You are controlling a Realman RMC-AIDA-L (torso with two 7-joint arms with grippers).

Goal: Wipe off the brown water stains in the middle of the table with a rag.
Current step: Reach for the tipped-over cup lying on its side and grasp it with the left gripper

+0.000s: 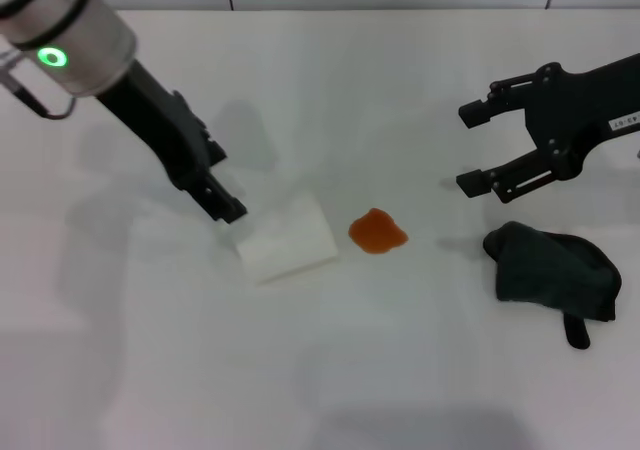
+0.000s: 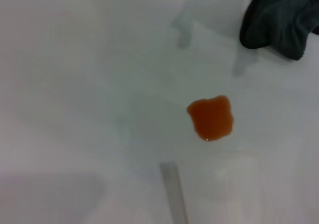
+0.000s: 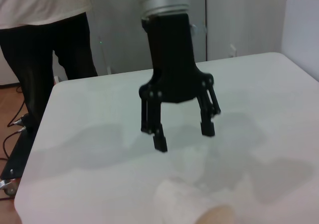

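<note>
Rag (image 1: 553, 271) is seen bunched on bench (image 1: 400, 390), just below spread jaws of right gripper (image 1: 470, 148), ungrasped. Stain (image 1: 377, 232) lies between grippers. Left gripper (image 1: 232, 212), jaws open, is hung clear.

White table (image 1: 400, 90) carries a brown stain (image 1: 377, 232) mid-surface; white paper cup (image 1: 288, 237) beside it; dark rag (image 1: 550, 270) farther right.

Bright, even overhead light washes the table (image 1: 330, 370) nearly white. Shadows are faint and doubled: soft grey patches lie toward the near edge and beside the left gripper (image 1: 228, 210). The stain (image 2: 211, 117) carries a tiny glint. Close things in the wrist views blur; the rag (image 1: 553, 270) reads sharp.
</note>
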